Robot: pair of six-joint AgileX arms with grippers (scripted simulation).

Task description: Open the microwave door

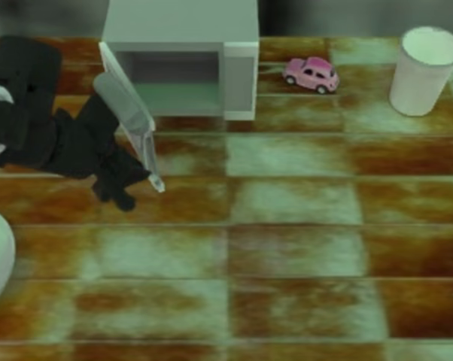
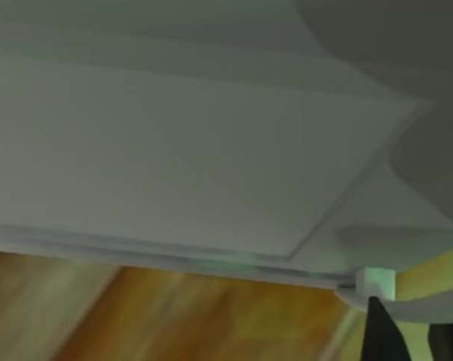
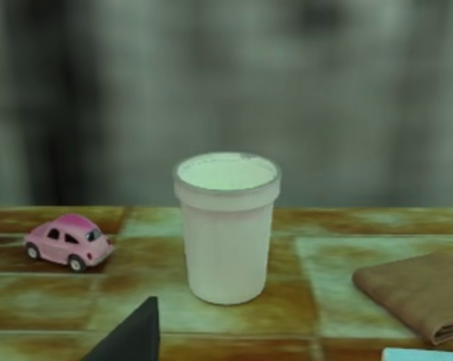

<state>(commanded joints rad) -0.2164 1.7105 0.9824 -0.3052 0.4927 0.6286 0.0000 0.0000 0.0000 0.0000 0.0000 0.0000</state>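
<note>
A boxy light grey-white microwave (image 1: 183, 34) stands at the far edge of a worktop (image 1: 287, 248) patterned in rusty brown and pale green squares. The microwave door (image 1: 129, 113) is swung well out from the oven, hinged at the oven's left front corner and angling away from it toward the near side of the worktop, so the greyish-green cavity (image 1: 177, 86) lies open to view. A plain control strip (image 1: 241, 81) runs down the right side of the microwave's front.

The left arm, black, reaches in from the left of the microwave. Its left tool (image 1: 129, 188) sits at the free outer end of the door, right against the door's small handle (image 1: 158, 183). In the left wrist view the door (image 2: 181, 150) fills most of the frame, and a dark fingertip (image 2: 381, 335) shows just below the handle tab (image 2: 375, 282); whether the tool is clamped on the handle or released cannot be told.

To the right of the microwave, near it, is a small pink toy car (image 1: 311, 74). Farther right of the microwave stands a white cup (image 1: 425, 70), upright. The right wrist view shows the car (image 3: 68, 241), the cup (image 3: 226, 226) and a folded brown cloth (image 3: 418, 293) beside the cup. Of the right tool only a dark corner (image 3: 132, 335) shows, so its state cannot be told.
</note>
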